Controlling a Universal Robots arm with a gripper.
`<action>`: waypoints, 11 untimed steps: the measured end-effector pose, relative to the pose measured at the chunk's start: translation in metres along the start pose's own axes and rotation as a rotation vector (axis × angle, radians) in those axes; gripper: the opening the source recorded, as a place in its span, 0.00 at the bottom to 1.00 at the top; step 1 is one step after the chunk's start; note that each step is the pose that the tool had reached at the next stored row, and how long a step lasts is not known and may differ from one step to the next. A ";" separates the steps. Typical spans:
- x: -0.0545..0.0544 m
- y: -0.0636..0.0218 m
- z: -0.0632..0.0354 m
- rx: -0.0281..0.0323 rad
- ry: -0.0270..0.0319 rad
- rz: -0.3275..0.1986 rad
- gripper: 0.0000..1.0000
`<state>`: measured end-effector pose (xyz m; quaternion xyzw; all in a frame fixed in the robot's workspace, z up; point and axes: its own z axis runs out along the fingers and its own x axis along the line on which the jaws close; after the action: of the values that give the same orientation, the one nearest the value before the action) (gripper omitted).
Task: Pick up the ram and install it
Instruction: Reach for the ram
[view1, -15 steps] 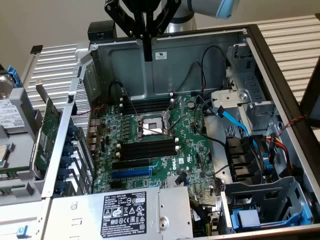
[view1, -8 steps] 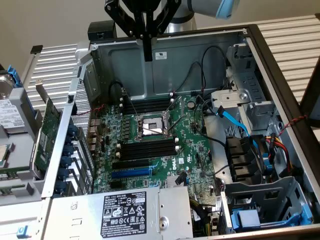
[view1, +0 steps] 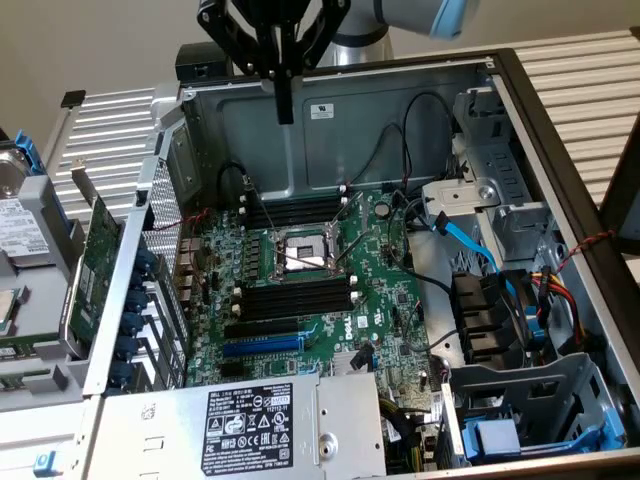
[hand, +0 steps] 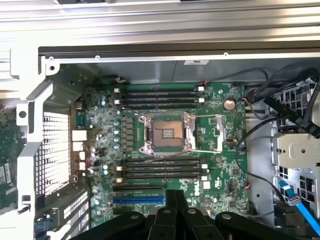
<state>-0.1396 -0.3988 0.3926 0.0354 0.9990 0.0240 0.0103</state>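
Gripper (view1: 285, 110), fingers clenched together, is hovering above the open computer case (view1: 300, 150), where the motherboard (view1: 390, 300) is carrying black memory slots (view1: 295, 298).

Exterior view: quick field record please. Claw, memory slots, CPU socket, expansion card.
claw: shut, raised above the open case
memory slots: two black banks, one on each side of the socket; all look bare
CPU socket: mid-motherboard, between the banks
expansion card: green, metal bracket, outside the case on the exterior view's left
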 end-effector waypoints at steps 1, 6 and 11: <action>0.005 -0.0004 -0.0001 0.0000 0.0000 0.000 0.11; 0.027 -0.0019 -0.0006 0.0001 0.0000 0.000 0.11; 0.050 -0.0035 -0.0009 0.0000 -0.0001 0.000 0.11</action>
<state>-0.1894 -0.3988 0.3924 0.0354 0.9990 0.0240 0.0104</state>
